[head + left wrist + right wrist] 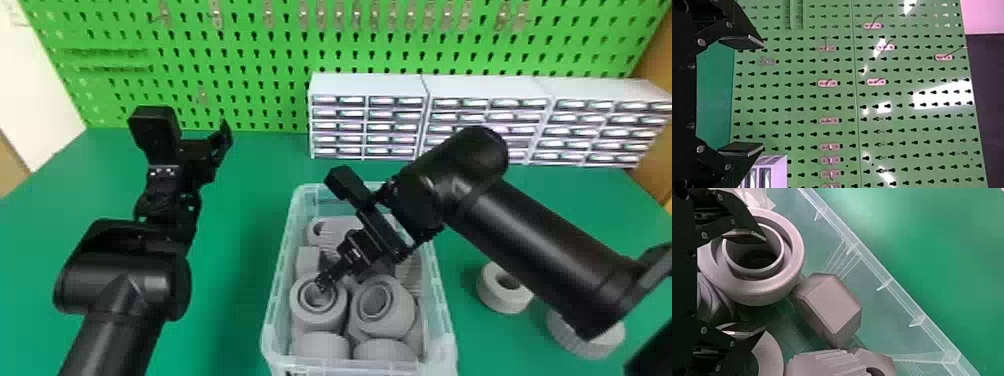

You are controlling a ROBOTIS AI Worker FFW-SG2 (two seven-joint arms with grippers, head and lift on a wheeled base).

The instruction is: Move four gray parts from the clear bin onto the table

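Note:
My right gripper [327, 272] is down inside the clear bin [282, 280], at a round gray part [340, 310] with a hollow centre. In the right wrist view my right gripper [756, 284] stands open, one finger over the hollow of the ring-shaped gray part [793, 262] and the other beyond its outer side. A blocky gray part [832, 301] lies beside that ring. Several more gray parts fill the bin. Two gray parts, a ring [492, 301] and a ribbed one [580, 340], rest on the table at the right. Parked over the table's left, my left gripper [202, 127] is open; the left wrist view shows the left gripper [752, 96] before the pegboard.
White drawer cabinets [367, 85] line the table's back right, behind the bin. The green pegboard [260, 85] rises along the back edge of the green table [240, 300]. The bin's walls stand close around my right gripper, and the right forearm passes over the gray parts on the table.

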